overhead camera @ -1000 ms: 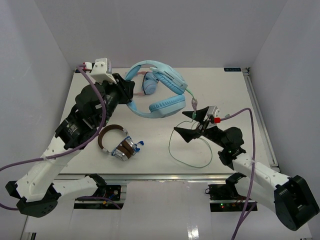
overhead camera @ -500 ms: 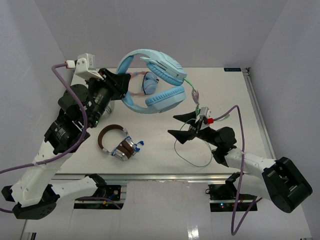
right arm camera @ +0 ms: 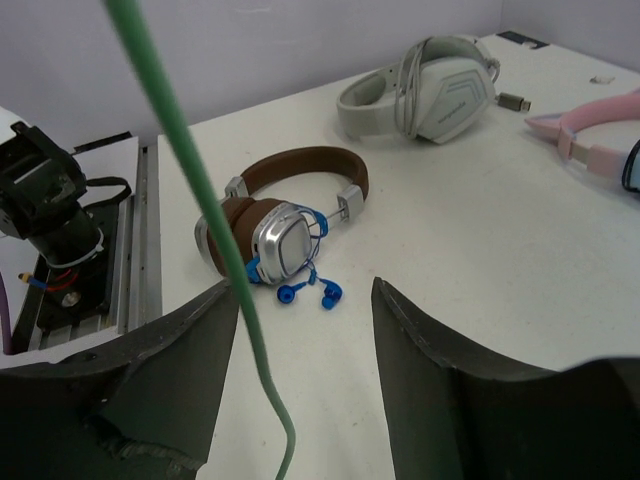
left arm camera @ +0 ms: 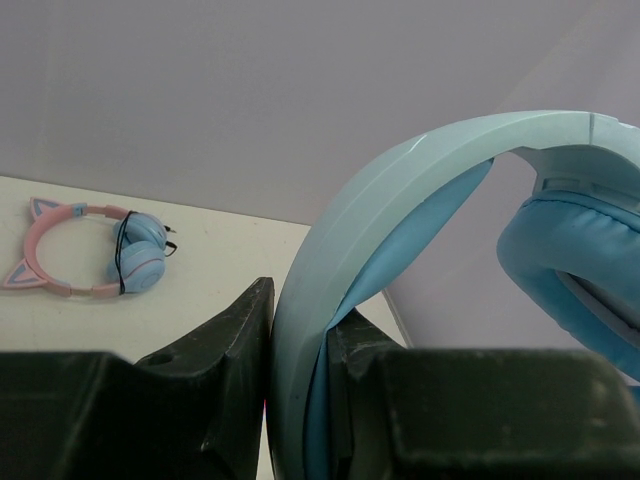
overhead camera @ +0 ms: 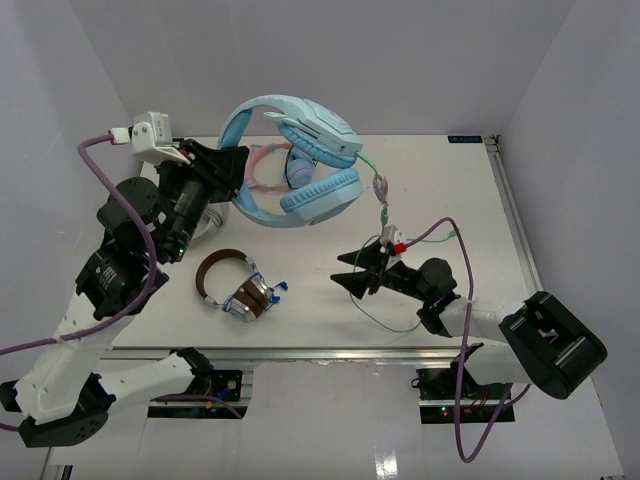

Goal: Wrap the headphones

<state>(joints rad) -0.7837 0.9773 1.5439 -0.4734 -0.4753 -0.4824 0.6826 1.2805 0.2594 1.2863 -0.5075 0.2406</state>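
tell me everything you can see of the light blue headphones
The light blue headphones are over-ear, with a pale plastic headband, padded blue underside and two blue cushioned earcups. The left end effector is clamped on the headband, holding them raised above the table. Their thin pale green cable drops from an earcup, runs through the open right end effector and loops onto the table.

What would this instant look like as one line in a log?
left end effector: shut on headphones, raised above table | right end effector: open, cable passing between fingers | cable: unwrapped
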